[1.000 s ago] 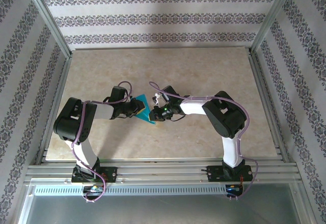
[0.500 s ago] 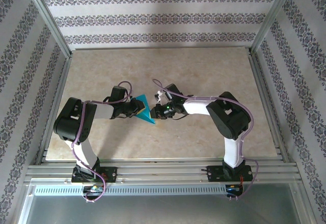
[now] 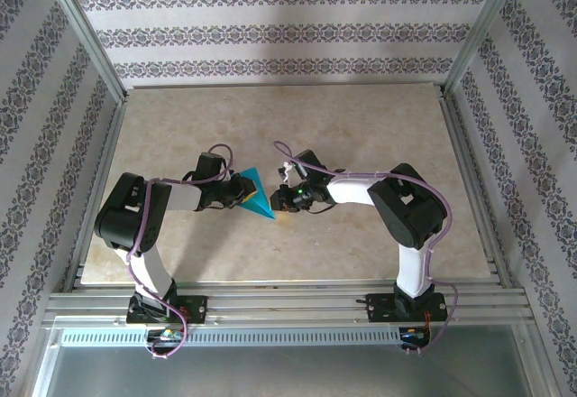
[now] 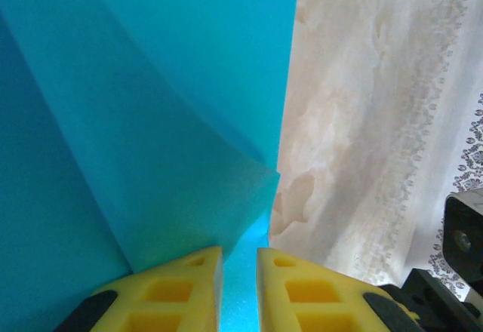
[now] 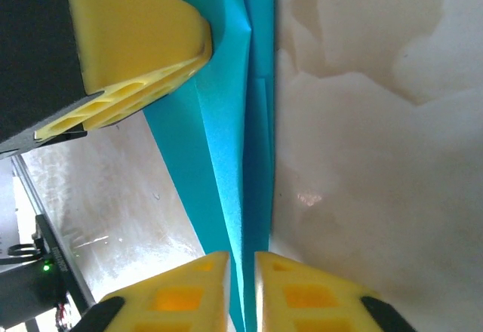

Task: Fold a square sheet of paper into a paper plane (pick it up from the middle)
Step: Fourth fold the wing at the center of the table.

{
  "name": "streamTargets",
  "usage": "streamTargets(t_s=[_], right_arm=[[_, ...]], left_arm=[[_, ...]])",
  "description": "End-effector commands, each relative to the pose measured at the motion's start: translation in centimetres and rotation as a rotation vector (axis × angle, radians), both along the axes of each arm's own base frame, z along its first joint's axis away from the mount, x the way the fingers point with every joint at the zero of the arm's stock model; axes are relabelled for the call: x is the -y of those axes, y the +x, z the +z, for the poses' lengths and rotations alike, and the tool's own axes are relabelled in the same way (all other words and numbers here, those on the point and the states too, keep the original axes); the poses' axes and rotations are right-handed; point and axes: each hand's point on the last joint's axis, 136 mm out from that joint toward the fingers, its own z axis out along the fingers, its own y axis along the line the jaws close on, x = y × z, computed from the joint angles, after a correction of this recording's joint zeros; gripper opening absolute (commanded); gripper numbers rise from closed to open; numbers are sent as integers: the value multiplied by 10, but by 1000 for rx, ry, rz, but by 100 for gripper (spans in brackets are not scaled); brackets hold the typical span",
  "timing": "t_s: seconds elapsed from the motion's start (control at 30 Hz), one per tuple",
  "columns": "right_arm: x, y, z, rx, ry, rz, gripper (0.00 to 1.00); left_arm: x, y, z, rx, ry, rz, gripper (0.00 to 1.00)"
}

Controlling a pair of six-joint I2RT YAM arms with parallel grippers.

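The teal sheet point(image 3: 253, 194) lay on the marbled table point(image 3: 361, 126), a little toward 8 o'clock from the table's middle in the overhead view. It was folded into a narrow triangular shape with its sharp tip pointing to about 5 o'clock. The left gripper point(image 3: 237, 195) met it from the 9 o'clock side and the right gripper point(image 3: 279, 204) from roughly 3 o'clock, near the tip, so the paper spanned the short gap between the two claws. In the left wrist view, the left claw's yellow fingers point(image 4: 177, 290) sat at 6 o'clock, drawn almost together with a thin strip of the teal paper point(image 4: 151, 121) showing in the slit between them. The rest of the sheet spread from there toward 12 and 9 o'clock in overlapping layers, with one curved fold edge running down to the fingers, and bare table showed at 3 o'clock. In the right wrist view, the right claw's yellow fingers point(image 5: 302, 298) were likewise nearly closed at 6 o'clock, with the sheet's lower edge showing between them. The paper rose from them as a slim creased band toward 12 o'clock, where one yellow finger point(image 5: 128, 45) of the left claw pressed against it at about 11 o'clock. Patterned walls point(image 3: 270, 32) closed in the table at 12, 9 and 3 o'clock.
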Motion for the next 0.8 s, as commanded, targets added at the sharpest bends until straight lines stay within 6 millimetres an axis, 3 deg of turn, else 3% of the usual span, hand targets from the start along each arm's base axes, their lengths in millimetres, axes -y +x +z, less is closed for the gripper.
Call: streamTargets(t_s=[0.0,0.77], right_arm=[[-5,-5,1,-34,29,26,14],[-5,-20,-28,-75,-72,90,10]], left_arm=[[-9,-21,-24,-105,53,24,21],[-4,-14,-18,-97,36,14,29]])
